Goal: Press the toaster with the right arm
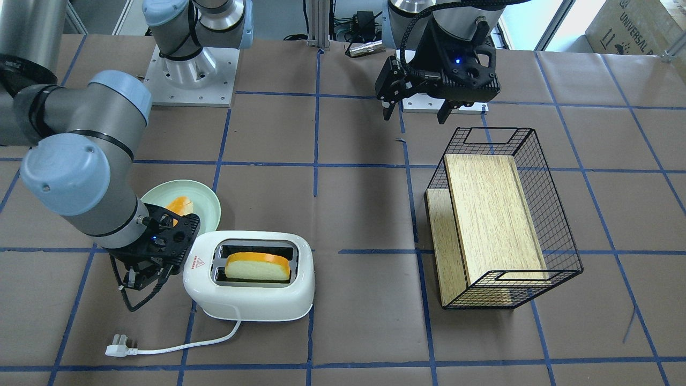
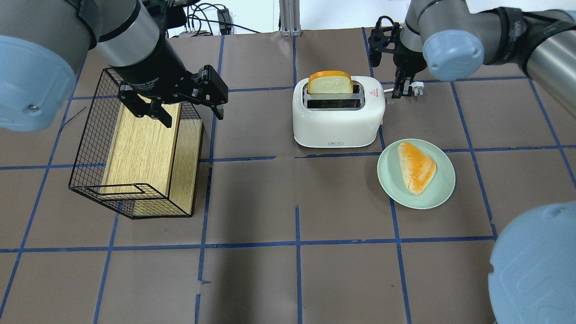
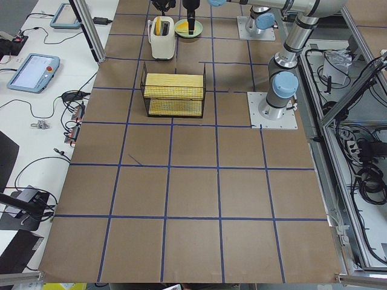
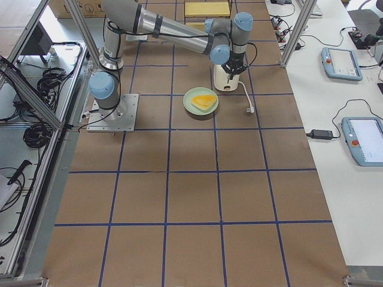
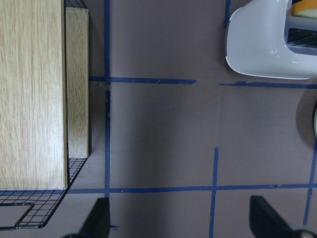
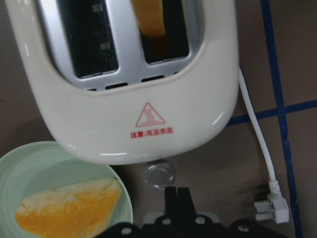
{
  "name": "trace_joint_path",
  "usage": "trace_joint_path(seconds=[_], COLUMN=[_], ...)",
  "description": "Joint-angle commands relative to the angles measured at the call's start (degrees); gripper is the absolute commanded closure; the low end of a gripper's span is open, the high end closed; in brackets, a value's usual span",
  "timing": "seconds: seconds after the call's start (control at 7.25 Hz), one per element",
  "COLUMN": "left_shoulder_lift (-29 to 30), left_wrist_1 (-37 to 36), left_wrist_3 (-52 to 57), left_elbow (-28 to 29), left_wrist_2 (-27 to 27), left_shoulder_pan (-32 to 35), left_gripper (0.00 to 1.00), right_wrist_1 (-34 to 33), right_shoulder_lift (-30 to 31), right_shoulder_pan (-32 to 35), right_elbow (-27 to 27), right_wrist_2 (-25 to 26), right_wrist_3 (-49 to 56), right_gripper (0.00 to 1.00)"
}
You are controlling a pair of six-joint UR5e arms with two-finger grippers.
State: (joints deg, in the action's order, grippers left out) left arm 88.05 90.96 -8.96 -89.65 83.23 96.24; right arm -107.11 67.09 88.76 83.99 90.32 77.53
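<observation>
The glossy white toaster (image 1: pixel 252 289) stands on the brown table with a bread slice (image 1: pixel 257 266) sticking up from one slot. It also shows in the overhead view (image 2: pixel 337 117). In the right wrist view its end with the red triangle sticker (image 6: pixel 150 115) fills the frame, and the small lever knob (image 6: pixel 158 174) sits just below it. My right gripper (image 6: pixel 177 192) is shut and empty, its tips right next to the knob; I cannot tell if they touch. It hangs at that toaster end (image 2: pixel 399 87). My left gripper (image 2: pixel 191 114) is open and empty, above the bare table beside the basket.
A green plate (image 2: pixel 391 180) with a bread piece (image 2: pixel 416 166) lies close beside the toaster, under the right arm. The white cord's plug (image 1: pixel 119 351) lies on the table near the gripper. A black wire basket (image 1: pixel 557 225) holding wooden boards stands on the robot's left side.
</observation>
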Motion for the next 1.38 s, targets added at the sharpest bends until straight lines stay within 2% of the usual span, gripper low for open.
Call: trace_joint_path(seconds=[0.0, 0.14, 0.28, 0.41, 0.55, 0.69, 0.97, 1.24], left_shoulder_lift=[0.0, 0.0, 0.0, 0.0, -0.1, 0.0, 0.0, -0.1], left_wrist_1=[0.0, 0.0, 0.0, 0.0, 0.0, 0.0, 0.0, 0.0], left_wrist_3=[0.0, 0.0, 0.0, 0.0, 0.0, 0.0, 0.1, 0.0], left_elbow=[0.0, 0.0, 0.0, 0.0, 0.0, 0.0, 0.0, 0.0], left_wrist_2=[0.0, 0.0, 0.0, 0.0, 0.0, 0.0, 0.0, 0.0], left_shoulder_pan=[0.0, 0.0, 0.0, 0.0, 0.0, 0.0, 0.0, 0.0], left_gripper=[0.00, 0.00, 0.00, 0.00, 0.00, 0.00, 0.00, 0.00], right_wrist_1=[19.3, 24.9, 26.9, 31.9, 33.4, 33.5, 32.0, 25.2], right_shoulder_lift=[6.0, 10.7, 15.0, 19.7, 22.2, 23.3, 28.6, 31.7], right_shoulder_pan=[0.3, 0.4, 0.4, 0.5, 0.7, 0.7, 0.7, 0.7], right_elbow=[-8.6, -8.8, -8.2, -8.1, -7.4, -5.1, 3.3, 10.0], right_wrist_2=[-0.1, -0.2, -0.1, -0.3, -0.5, -1.2, -2.3, -2.2], right_wrist_3=[-20.7, -34.5, -48.6, -64.3, -74.6, -76.1, -76.0, -76.2], right_gripper=[0.00, 0.00, 0.00, 0.00, 0.00, 0.00, 0.00, 0.00])
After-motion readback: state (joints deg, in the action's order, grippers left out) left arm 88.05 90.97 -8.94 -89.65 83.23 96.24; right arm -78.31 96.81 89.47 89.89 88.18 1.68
